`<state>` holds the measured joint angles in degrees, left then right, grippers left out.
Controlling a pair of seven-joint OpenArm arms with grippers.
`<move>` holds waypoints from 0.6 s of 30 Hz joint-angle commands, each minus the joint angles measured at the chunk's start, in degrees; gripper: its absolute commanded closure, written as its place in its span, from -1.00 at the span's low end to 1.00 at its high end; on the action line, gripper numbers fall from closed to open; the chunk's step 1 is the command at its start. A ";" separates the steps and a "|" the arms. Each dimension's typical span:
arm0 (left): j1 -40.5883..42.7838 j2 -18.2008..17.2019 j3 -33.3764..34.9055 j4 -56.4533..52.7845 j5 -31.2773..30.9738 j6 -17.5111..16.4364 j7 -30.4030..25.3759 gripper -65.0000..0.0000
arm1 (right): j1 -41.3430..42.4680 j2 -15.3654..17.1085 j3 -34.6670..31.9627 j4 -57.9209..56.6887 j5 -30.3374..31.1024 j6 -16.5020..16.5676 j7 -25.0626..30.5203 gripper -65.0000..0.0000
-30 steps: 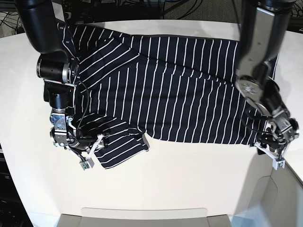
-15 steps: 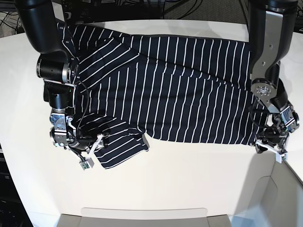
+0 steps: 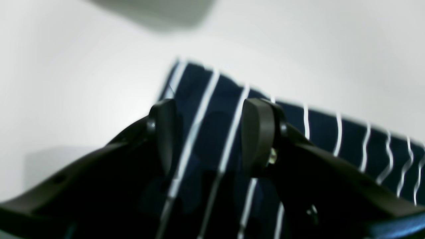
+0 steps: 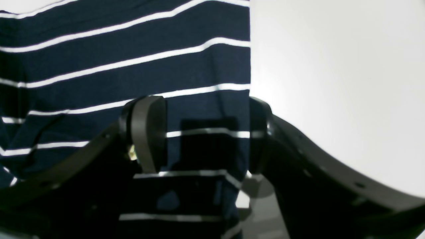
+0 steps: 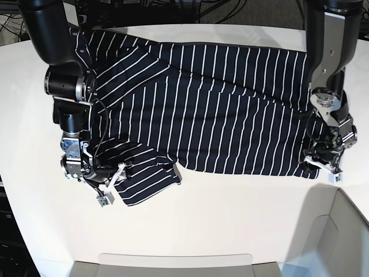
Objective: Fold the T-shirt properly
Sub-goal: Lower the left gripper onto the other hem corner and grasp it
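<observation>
The T-shirt [image 5: 213,109] lay spread wide across the white tabletop [image 5: 219,219], mostly flat, with one short sleeve [image 5: 144,173] bunched and turned over at the near edge. As far as I could judge, the folding had barely begun: no clean fold showed anywhere, and the whole body of the shirt was still to be doubled over.

The right gripper [image 4: 199,132] sat down at that sleeve, its jaws parted, with the striped cloth and its straight edge lying between the two fingers [image 4: 146,132]; nothing was pinched yet. The left gripper [image 3: 212,132] stood at the bottom corner of the shirt [image 5: 314,170], on the far side from the sleeve, its jaws likewise apart and straddling the fabric just short of the hem. I took both arms to be lining up a grasp, one at each end of the shirt's near edge.

I saw no bin, basket or tray on the tabletop to receive the shirt, only a pale raised rim [image 5: 173,259] along the near side, with nothing in it that I could make out.
</observation>
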<state>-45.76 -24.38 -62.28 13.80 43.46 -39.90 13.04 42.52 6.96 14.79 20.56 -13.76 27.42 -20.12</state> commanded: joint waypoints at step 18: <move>0.44 -1.60 0.17 0.31 -0.69 11.99 -9.48 0.01 | 2.09 0.20 0.03 0.94 0.62 0.14 1.09 -0.09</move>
<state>-43.77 -25.04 -62.30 13.58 43.29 -27.40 4.62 42.52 6.96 14.76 20.56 -13.74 27.44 -20.12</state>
